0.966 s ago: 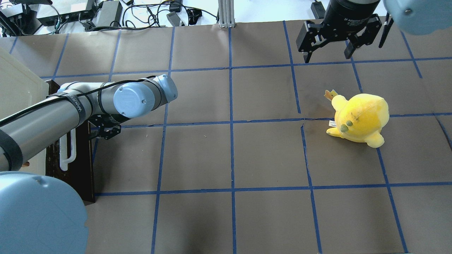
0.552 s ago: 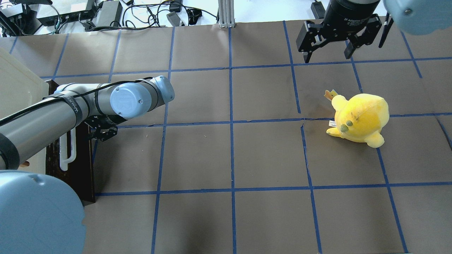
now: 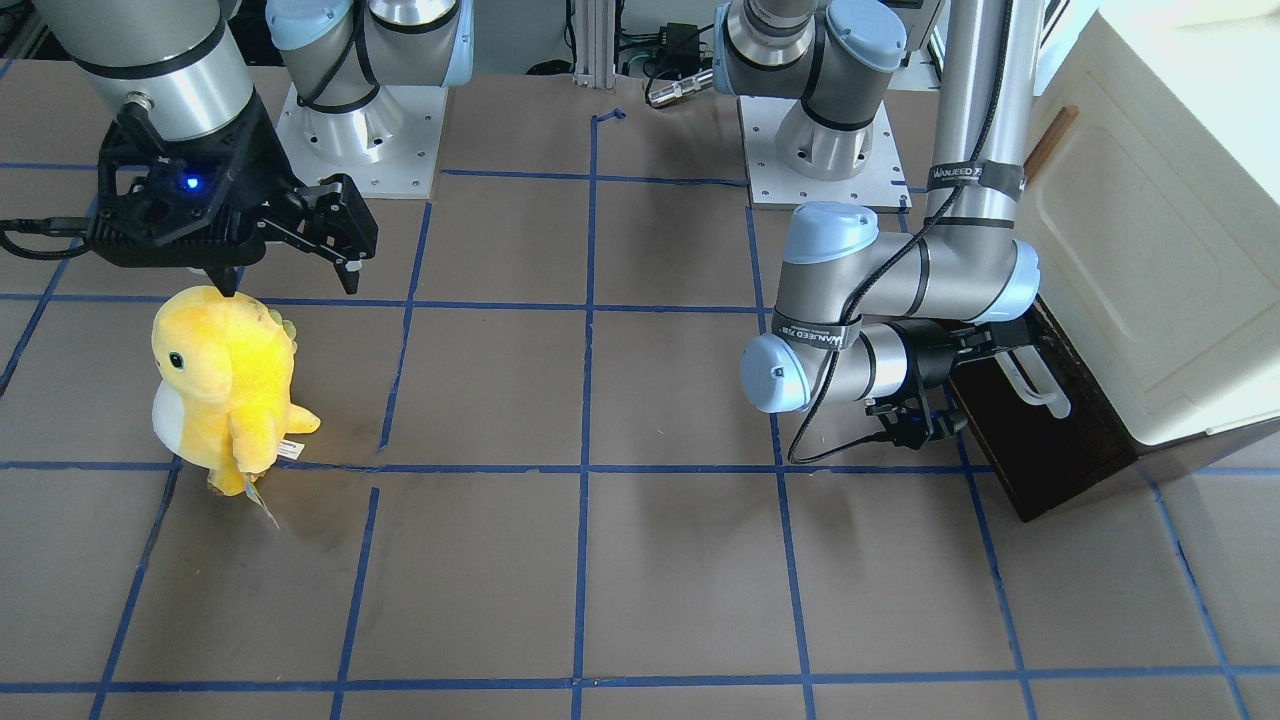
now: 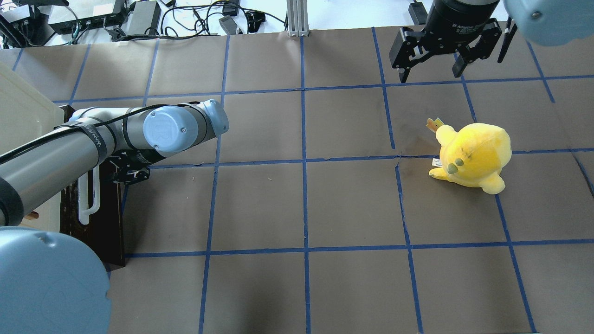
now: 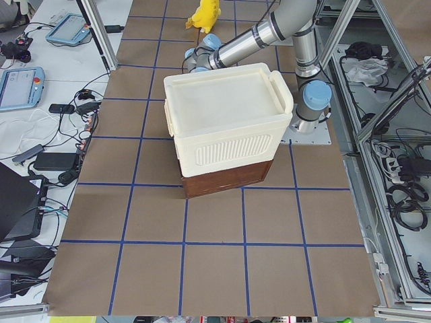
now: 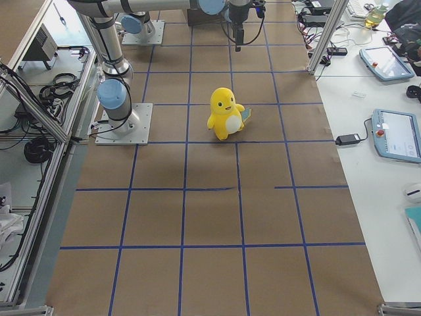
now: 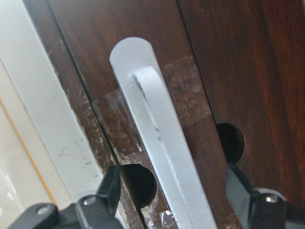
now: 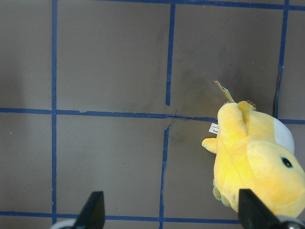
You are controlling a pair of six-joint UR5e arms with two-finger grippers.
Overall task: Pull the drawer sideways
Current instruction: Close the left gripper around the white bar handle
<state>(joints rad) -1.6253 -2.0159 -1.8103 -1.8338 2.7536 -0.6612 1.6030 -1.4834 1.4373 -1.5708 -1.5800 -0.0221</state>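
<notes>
The drawer's dark brown front sits at the table's left edge under a cream cabinet, with its long white bar handle. It also shows in the front view. My left gripper is open at the drawer front. In the left wrist view the handle runs between its two fingers, with gaps on both sides. My right gripper is open and empty, above the table's far right.
A cream cabinet stands over the drawer. A yellow plush toy stands on the right half of the table, below my right gripper in the front view. Brown paper with blue tape lines covers the table.
My left arm and gripper have moved left, closer to the drawer front and its handle. The right arm and the plush have not moved.
</notes>
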